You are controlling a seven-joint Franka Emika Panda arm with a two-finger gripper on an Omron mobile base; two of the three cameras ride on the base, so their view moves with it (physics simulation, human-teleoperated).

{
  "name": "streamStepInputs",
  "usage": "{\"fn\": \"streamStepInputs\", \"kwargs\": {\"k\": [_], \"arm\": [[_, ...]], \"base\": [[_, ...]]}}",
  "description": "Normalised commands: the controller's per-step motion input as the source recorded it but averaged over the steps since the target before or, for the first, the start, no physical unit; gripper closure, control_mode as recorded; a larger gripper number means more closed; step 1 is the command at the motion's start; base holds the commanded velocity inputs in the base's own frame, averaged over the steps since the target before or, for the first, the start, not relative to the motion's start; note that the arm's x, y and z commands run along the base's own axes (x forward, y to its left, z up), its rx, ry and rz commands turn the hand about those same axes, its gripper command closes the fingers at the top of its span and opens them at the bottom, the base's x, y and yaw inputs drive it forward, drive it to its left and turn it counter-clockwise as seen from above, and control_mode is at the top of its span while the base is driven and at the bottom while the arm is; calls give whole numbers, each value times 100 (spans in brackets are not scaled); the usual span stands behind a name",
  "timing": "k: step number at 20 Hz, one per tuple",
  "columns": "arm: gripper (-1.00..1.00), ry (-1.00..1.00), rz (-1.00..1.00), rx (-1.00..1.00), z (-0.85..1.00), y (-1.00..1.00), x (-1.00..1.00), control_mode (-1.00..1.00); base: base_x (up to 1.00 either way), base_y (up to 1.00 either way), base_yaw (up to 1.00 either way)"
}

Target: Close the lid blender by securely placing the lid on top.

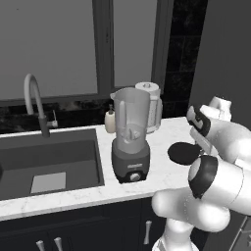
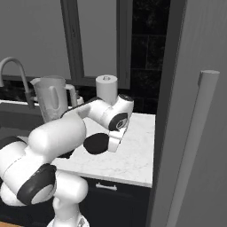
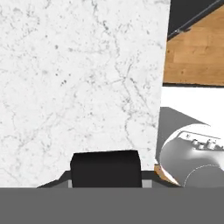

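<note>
Your gripper (image 2: 111, 145) seems clamped on the lid (image 2: 96, 143); tilt it and it may miss the blender (image 1: 130, 139) rim.

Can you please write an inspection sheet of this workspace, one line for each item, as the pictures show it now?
Surface: white marble counter, with a dark sink set in on its left.
Job's things: blender stands upright near the sink, jar rim uncovered; lid is to the right of it, at the gripper, not on the jar.
Clutter: paper towel roll and a small cream soap bottle behind the blender.
Grippers: gripper sits at the lid's edge; whether its fingers are closed on the lid cannot be told.
Cables: nothing seen.
Surroundings: curved faucet, window behind the counter, dark cabinets below.
</note>
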Motion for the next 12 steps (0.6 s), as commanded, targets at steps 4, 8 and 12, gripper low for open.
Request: {"fn": "streamStepInputs", "kwargs": {"k": [4,8,12], "arm": [[100,0,0,7,59,11,-64,-100],[100,0,0,7,66,21,-43,-100],[100,0,0,6,61,30,-30,-100]], "base": [[0,0,0],[0,0,0],[0,0,0]]}}
